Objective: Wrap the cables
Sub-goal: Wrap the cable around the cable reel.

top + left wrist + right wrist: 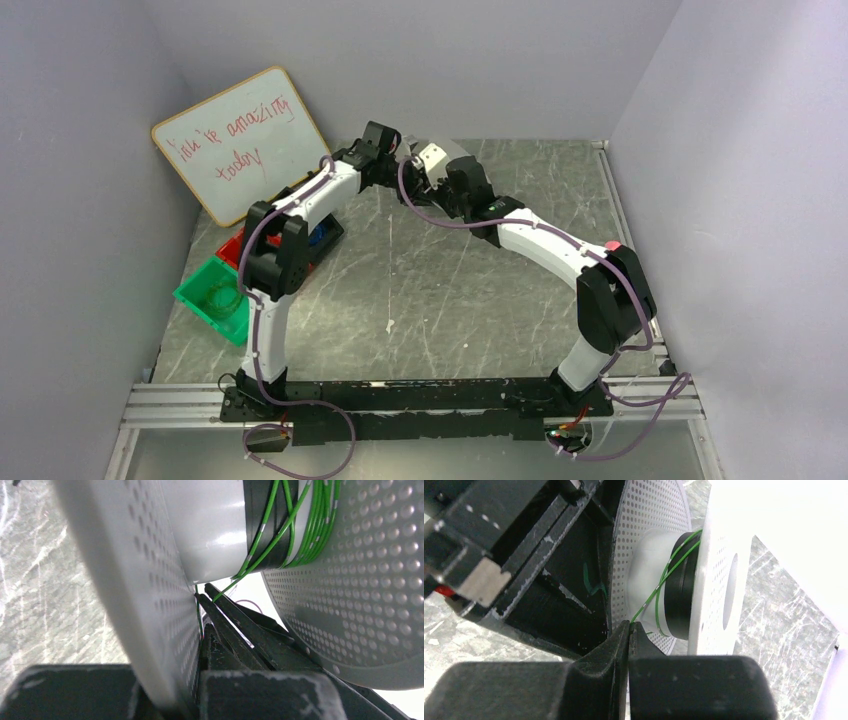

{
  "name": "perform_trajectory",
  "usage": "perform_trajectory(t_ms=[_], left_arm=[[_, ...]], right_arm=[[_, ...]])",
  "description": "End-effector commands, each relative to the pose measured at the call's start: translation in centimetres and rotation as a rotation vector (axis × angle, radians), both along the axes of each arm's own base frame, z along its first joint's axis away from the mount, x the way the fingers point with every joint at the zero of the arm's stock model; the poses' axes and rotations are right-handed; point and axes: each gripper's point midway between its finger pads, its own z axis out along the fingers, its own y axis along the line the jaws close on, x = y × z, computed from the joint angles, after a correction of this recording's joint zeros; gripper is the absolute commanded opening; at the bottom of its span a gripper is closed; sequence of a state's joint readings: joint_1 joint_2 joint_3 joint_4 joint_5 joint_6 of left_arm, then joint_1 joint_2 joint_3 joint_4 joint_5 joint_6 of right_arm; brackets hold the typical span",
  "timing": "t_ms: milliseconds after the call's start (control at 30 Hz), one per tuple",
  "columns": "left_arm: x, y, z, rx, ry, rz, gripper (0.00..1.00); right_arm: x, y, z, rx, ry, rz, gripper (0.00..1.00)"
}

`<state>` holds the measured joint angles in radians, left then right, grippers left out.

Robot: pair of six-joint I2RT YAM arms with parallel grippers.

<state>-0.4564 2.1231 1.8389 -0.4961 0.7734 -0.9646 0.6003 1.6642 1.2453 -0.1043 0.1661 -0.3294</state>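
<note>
Grey marbled table (450, 300); L arm (300, 200) and R arm (545, 245) reach in and meet over its far middle. Between them sits a white spool (215, 525) w/ perforated flanges. The left gripper (196, 652) is closed, apparently on one flange's rim, though the view's cramped. Thin green cable (320, 520) is wound round the spool's hub, one strand running off to the right gripper (629, 626), fingers pinched tight on it.

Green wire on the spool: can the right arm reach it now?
Likely yes: the right gripper is shut on the green wire just beside the spool, with nothing between them.
</note>
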Motion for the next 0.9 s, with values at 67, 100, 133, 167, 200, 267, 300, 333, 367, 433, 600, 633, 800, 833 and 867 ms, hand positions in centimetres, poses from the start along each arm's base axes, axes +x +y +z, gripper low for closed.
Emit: perform_trajectory(t_ms=[67, 100, 133, 167, 200, 267, 300, 333, 367, 433, 600, 633, 800, 833, 867], left_arm=[[-2.6, 1.0, 8.4, -0.256, -0.123, -0.157, 0.02], [-2.6, 1.0, 8.3, -0.263, -0.117, -0.158, 0.02], [-2.6, 1.1, 8.3, -0.268, -0.113, -0.158, 0.02], [-2.6, 1.0, 8.3, -0.271, -0.114, -0.160, 0.02], [-2.6, 1.1, 8.2, -0.271, -0.111, -0.160, 0.02], [-2.5, 1.1, 8.2, -0.273, -0.112, -0.159, 0.02], [-2.4, 1.2, 8.2, -0.275, -0.112, -0.157, 0.02], [-2.4, 1.3, 8.3, -0.277, -0.112, -0.156, 0.02], [-2.4, 1.3, 8.2, -0.278, -0.113, -0.157, 0.02], [-2.5, 1.3, 8.2, -0.281, -0.115, -0.160, 0.02], [-2.6, 1.4, 8.8, -0.302, -0.140, -0.181, 0.02], [-2.6, 1.5, 8.9, -0.308, -0.146, -0.186, 0.02], [-2.9, 1.6, 9.3, -0.343, -0.177, -0.212, 0.02], [-2.9, 1.6, 9.5, -0.353, -0.179, -0.214, 0.02], [-2.9, 1.6, 9.6, -0.363, -0.181, -0.219, 0.02]], right_arm=[[0.9, -4.8, 0.6, -0.088, -0.020, -0.118, 0.10], [0.8, -4.6, 0.6, -0.091, -0.017, -0.102, 0.11], [0.7, -4.6, 0.7, -0.094, -0.017, -0.092, 0.11], [0.6, -4.5, 0.7, -0.096, -0.014, -0.085, 0.11], [0.5, -4.6, 0.8, -0.099, -0.015, -0.081, 0.10], [0.2, -4.6, 0.8, -0.106, -0.012, -0.072, 0.09], [0.2, -4.7, 0.8, -0.110, -0.012, -0.073, 0.09], [0.1, -4.8, 0.9, -0.113, -0.015, -0.074, 0.07], [0.0, -4.9, 1.0, -0.116, -0.017, -0.072, 0.06], [-0.1, -5.1, 1.0, -0.116, -0.020, -0.073, 0.04], [-0.3, -5.6, 0.9, -0.088, -0.014, -0.118, 0.04], [-0.2, -5.9, 1.1, -0.073, -0.019, -0.142, 0.04], [0.3, -7.1, 1.5, 0.030, 0.007, -0.237, 0.04], [0.3, -7.1, 1.5, 0.057, 0.019, -0.253, 0.04], [0.3, -7.3, 1.5, 0.077, 0.025, -0.264, 0.04]])
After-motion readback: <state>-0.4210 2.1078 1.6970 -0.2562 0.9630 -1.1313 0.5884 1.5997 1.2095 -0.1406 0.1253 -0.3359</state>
